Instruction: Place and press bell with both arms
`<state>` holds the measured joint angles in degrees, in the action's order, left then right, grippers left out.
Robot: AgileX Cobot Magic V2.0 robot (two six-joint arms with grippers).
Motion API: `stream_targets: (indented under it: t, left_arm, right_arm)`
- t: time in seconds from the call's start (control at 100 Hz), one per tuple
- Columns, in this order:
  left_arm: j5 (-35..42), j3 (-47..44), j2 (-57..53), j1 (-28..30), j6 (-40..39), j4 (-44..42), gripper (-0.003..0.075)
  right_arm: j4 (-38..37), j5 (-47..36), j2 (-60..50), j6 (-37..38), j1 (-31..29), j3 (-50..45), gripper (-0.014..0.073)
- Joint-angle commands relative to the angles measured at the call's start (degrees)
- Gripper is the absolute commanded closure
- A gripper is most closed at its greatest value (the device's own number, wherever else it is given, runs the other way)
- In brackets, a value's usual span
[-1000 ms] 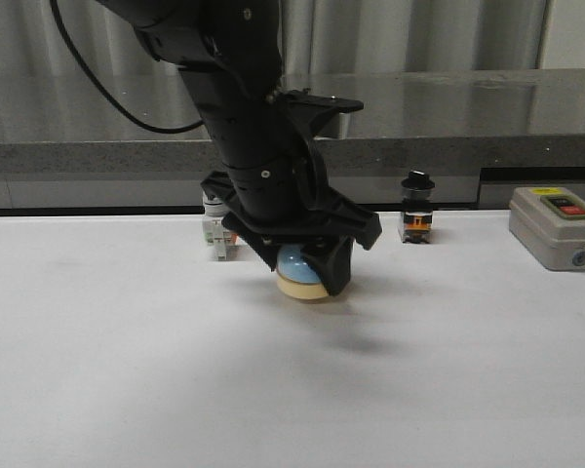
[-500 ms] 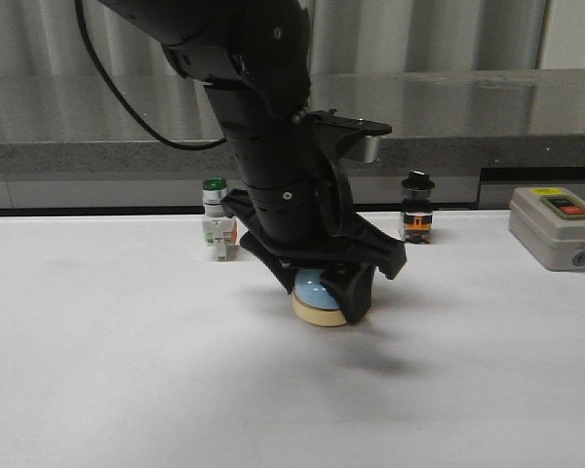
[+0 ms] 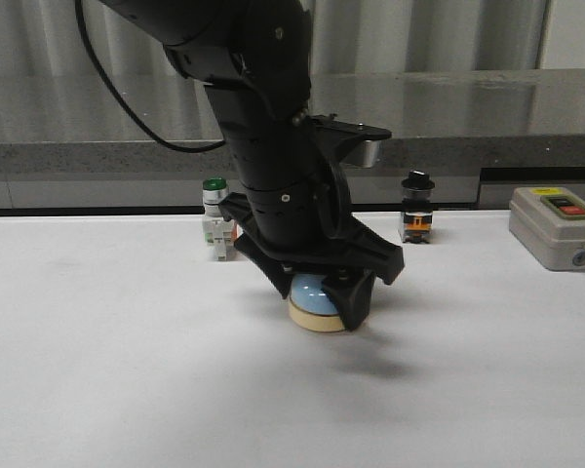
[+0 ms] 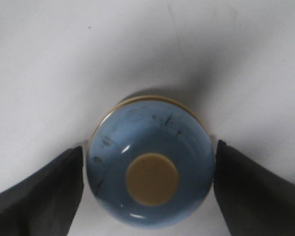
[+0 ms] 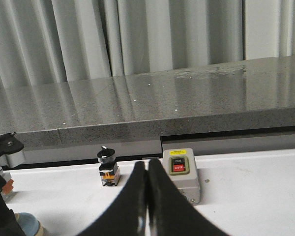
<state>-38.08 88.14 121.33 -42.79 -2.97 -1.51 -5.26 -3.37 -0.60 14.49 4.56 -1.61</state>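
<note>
On the white desk (image 3: 97, 390), toward the back left, stands a small white push-button switch with a green cap (image 3: 214, 219), well clear of the work. At the middle, the bulky black left arm's fingers (image 3: 322, 297) have opened around the small bell with its glossy light-blue dome and cream base (image 3: 317, 304). Its base appears to rest on the desk, set down upright with its cream top button (image 4: 151, 178) left exposed for pressing. Behind, to the right, stand a black-knobbed selector switch (image 3: 416, 207) and a grey box with red and green buttons (image 3: 558, 226); neither blocks anything. The right arm's fingers (image 5: 147, 196) are pressed together, holding nothing, apart from the bell.
</note>
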Motion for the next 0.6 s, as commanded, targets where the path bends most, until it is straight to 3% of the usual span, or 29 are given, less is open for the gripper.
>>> stream_targets:
  t: [0.0, 0.59]
  left_arm:
    - [1.7, 1.88, -3.32, -0.53, 0.03, 0.08, 0.0164]
    - [-2.13, 4.31, -8.05, -0.53, -0.3, 0.32, 0.0164]
  right_arm:
    - [-0.3, -4.88, -1.16, -0.23, 0.04, 1.07, 0.0658]
    - [-0.3, -4.88, -1.16, -0.23, 0.04, 1.07, 0.0658]
